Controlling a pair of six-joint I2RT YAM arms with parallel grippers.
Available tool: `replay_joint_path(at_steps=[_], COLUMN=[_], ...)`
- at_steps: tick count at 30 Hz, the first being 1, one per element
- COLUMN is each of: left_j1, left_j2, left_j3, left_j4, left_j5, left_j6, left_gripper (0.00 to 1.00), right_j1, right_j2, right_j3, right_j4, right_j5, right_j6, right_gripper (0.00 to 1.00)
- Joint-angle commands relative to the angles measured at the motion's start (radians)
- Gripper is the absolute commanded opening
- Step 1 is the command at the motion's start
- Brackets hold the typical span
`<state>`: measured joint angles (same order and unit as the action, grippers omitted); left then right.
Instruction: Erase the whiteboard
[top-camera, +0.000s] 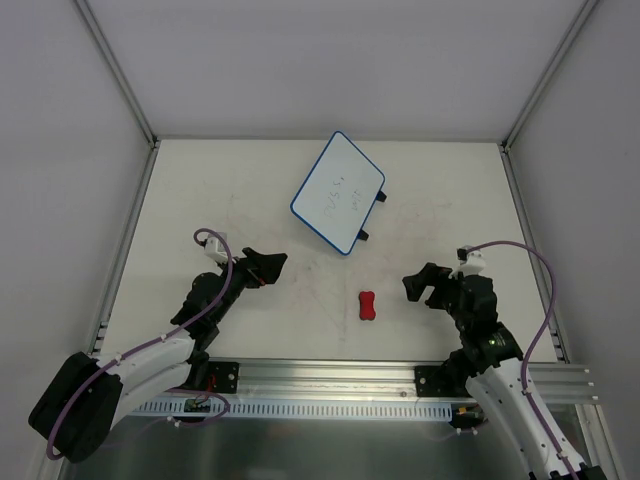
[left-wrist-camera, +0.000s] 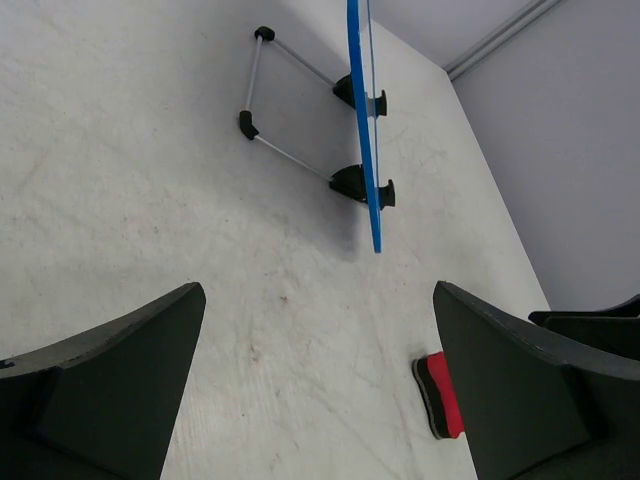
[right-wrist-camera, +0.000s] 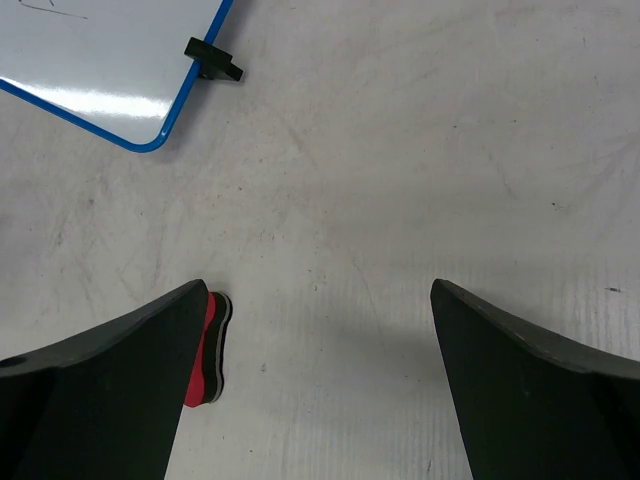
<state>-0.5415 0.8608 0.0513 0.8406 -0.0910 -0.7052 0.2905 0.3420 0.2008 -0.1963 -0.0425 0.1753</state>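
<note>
- Top view: whiteboard (top-camera: 338, 192) stands far-centre on the table (top-camera: 200, 200), faint writing on it. Red eraser (top-camera: 367, 305) lies near-centre, well apart from it.
- Left gripper (top-camera: 265, 268) and right gripper (top-camera: 425, 290) flank the eraser, jaws wide apart, empty.
- Left wrist: board edge-on, propped on a wire stand (left-wrist-camera: 290, 155).
- Right wrist: board corner far left; eraser partly hidden behind the left finger.

Eraser (top-camera: 368, 305): small, red, bone-shaped, with a black layer, lying flat on the table. Table (top-camera: 200, 200): white, scuffed, with faint reddish smears. Metal rail (top-camera: 330, 376): along the table's near edge.
</note>
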Motion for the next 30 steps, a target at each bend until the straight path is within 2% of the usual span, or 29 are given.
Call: replay_joint_path(at_steps=[1,4,7,8,10,11,16,19,26,30], left_j1=[0.011,0.011,0.009,0.009,0.009,0.011,0.011,0.011,0.011,0.009], left_j2=[-0.009,-0.003,0.001,0.003,0.006,0.006,0.007,0.006,0.014,0.006], left_j3=[-0.013,-0.025,-0.021,-0.021,-0.018,-0.018,-0.018,-0.018,-0.014,-0.018], left_j4=[0.074,0.115,0.115,0.114,0.114,0.114,0.114,0.110,0.110,0.106], left_j5=[-0.007,0.016,0.022,0.022,0.022,0.022,0.020,0.020,0.017,0.013], left_j6=[0.001,0.012,0.013,0.013,0.013,0.015,0.013,0.013,0.010,0.006], left_gripper=[0.99,0.99,0.99,0.99,0.99,0.99,0.99,0.99,0.99,0.99], right_j1=[0.004,0.010,0.094,0.122,0.229,0.266,0.501,0.555,0.664,0.694], right_j2=[-0.011,0.017,0.095,0.162,0.222,0.267,0.383,0.491,0.741,0.848], right_j3=[0.009,-0.003,0.052,0.067,0.118,0.132,0.264,0.327,0.520,0.575], right_j4=[0.047,0.111,0.060,0.048,-0.006,-0.020,-0.165,-0.233,-0.396,-0.411], right_j5=[-0.023,-0.118,-0.083,-0.074,-0.002,0.025,0.255,0.303,0.398,0.405], right_j6=[-0.008,-0.034,-0.004,0.006,0.044,0.058,0.156,0.191,0.305,0.322], right_gripper=[0.99,0.99,0.99,0.94,0.88,0.82,0.81,0.72,0.72,0.73])
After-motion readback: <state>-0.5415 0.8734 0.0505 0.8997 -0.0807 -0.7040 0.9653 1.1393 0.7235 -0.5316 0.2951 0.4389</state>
